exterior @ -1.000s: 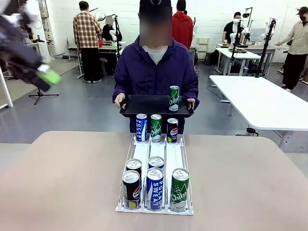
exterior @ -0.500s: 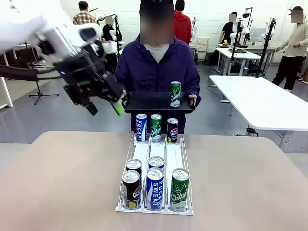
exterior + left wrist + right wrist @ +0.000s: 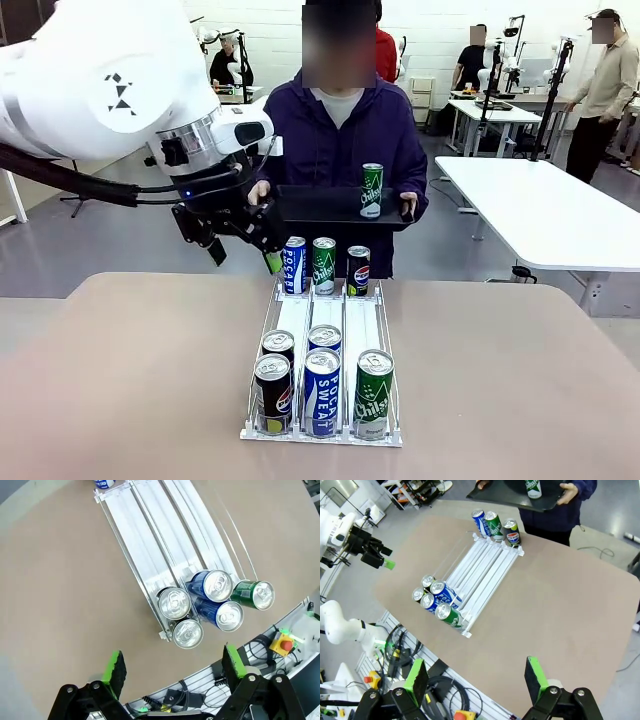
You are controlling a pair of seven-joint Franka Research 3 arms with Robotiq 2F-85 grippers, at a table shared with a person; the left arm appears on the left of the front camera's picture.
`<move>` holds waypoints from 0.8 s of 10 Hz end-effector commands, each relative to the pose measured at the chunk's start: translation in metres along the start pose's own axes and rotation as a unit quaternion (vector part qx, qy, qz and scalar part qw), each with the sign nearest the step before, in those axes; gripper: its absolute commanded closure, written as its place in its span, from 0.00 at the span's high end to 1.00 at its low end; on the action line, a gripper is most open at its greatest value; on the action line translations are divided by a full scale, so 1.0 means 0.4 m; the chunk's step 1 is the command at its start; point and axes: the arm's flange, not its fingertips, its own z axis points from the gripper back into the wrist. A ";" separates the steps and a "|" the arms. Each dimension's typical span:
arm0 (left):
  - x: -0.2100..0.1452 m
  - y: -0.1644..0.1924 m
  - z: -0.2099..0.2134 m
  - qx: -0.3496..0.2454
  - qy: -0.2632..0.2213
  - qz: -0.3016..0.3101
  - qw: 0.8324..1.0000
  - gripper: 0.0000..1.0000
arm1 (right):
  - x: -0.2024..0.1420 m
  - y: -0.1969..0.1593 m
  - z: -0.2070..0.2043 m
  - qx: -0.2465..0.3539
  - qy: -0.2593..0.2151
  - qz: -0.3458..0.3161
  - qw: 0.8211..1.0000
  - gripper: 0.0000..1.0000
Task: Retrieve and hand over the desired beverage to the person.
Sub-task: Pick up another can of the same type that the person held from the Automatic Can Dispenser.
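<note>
1. Front view: black left gripper (image 3: 244,256), green pads spread and empty, hovers at eleven o'clock of the white can rack (image 3: 345,320), in the approach step.
2. Right gripper (image 3: 476,675) gapes empty too.
3. Purple-jacketed person (image 3: 340,140) waits at twelve o'clock; the next move, I'd judge, is lowering onto the wanted can.

Bright, even overhead room light; front view crisp throughout. Glossy white arm casing (image 3: 110,80) behind left gripper (image 3: 245,255) carries mild sheen. Silver can tops (image 3: 174,603) just ahead of its green pads (image 3: 116,666) catch soft glare, throw faint shadows on matte beige tabletop (image 3: 65,580). Wide-angle bowing bends tabletop edge nearest gripper.
</note>
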 end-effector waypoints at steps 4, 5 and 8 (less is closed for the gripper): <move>-0.008 0.000 0.017 -0.003 -0.005 0.004 1.000 1.00 | 0.002 -0.006 -0.003 0.002 0.005 0.005 1.000 1.00; -0.008 0.000 0.017 -0.003 -0.005 0.004 1.000 1.00 | 0.002 -0.006 -0.003 0.002 0.005 0.005 1.000 1.00; -0.008 0.000 0.017 -0.003 -0.005 0.004 1.000 1.00 | 0.002 -0.006 -0.003 0.002 0.005 0.005 1.000 1.00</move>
